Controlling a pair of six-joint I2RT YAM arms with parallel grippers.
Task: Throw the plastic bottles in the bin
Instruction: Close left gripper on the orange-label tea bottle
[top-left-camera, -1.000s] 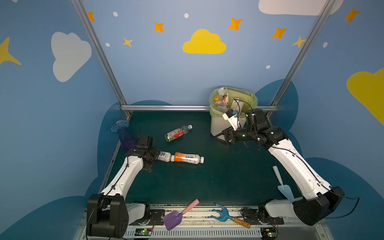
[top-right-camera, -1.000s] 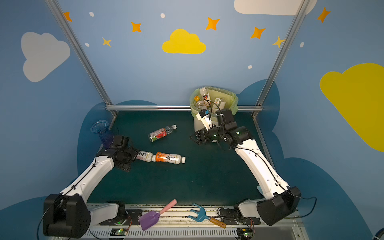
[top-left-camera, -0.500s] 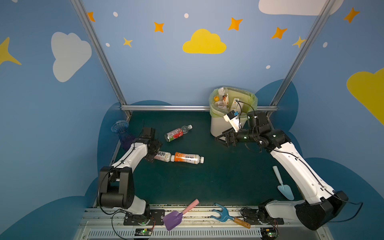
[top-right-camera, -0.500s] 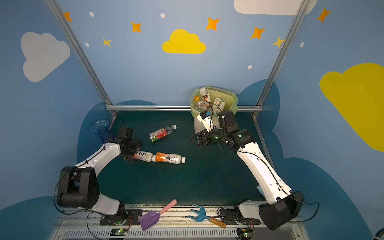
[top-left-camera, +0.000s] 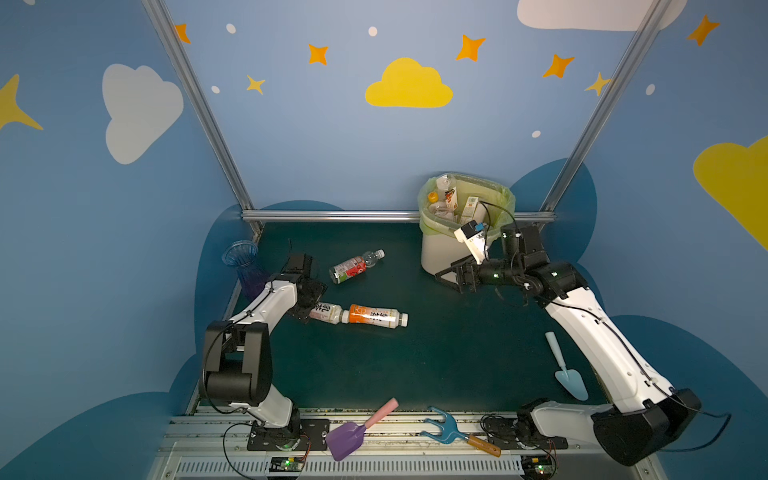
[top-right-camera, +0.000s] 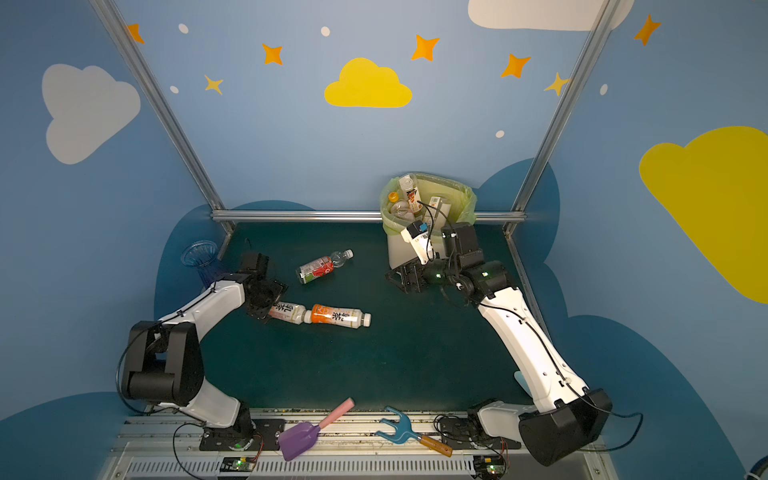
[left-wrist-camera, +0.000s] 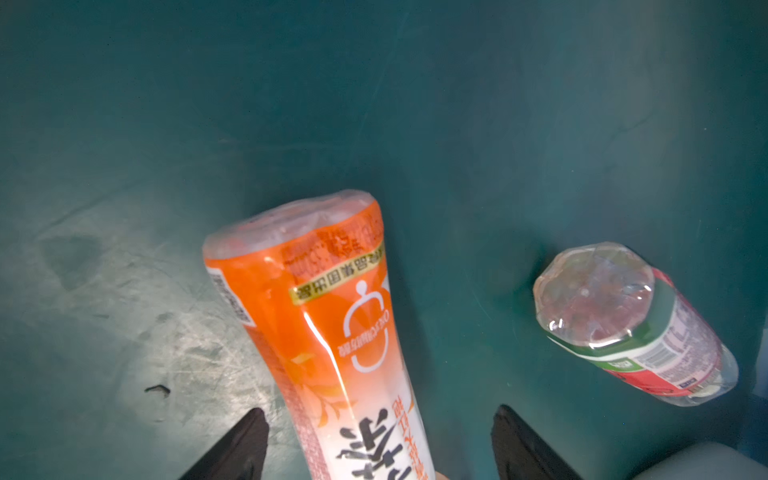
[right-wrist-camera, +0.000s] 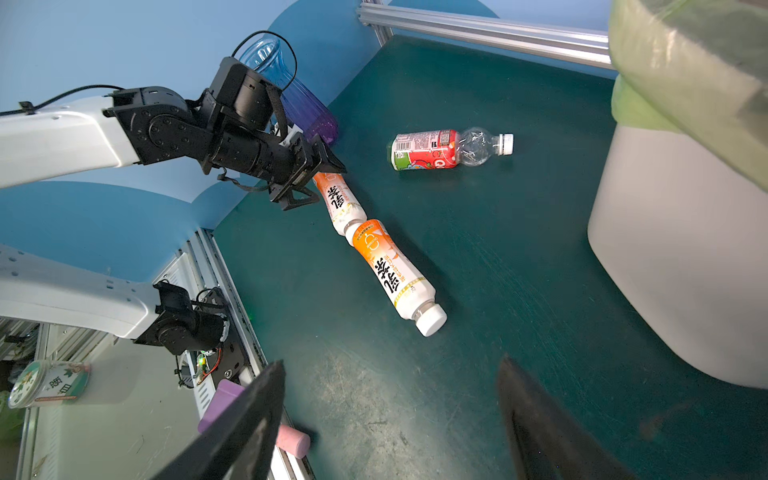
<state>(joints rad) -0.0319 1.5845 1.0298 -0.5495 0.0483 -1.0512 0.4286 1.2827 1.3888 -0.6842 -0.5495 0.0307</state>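
- Straddling the near orange-and-white bottle (left-wrist-camera: 332, 332), which lies flat on the bench (top-left-camera: 415, 365), the left gripper (left-wrist-camera: 380, 419) has its jaws open either side of it, not yet clamped.
- That bottle's long axis runs out from the gripper toward mid-bench, and its cap meets a second orange bottle (top-left-camera: 376, 316).
- The right gripper (top-left-camera: 449, 281), jaws wide and empty, hangs by the bin (top-left-camera: 440, 253), farther off.

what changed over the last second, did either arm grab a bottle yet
The left arm folded up and swung its wrist toward the back; the left gripper now tilts down over the paler bottle, open on either side, not gripping. The right arm barely moved, the right gripper still open and empty before the bin. The orange bottle and the red bottle have not moved, nor the paler one.
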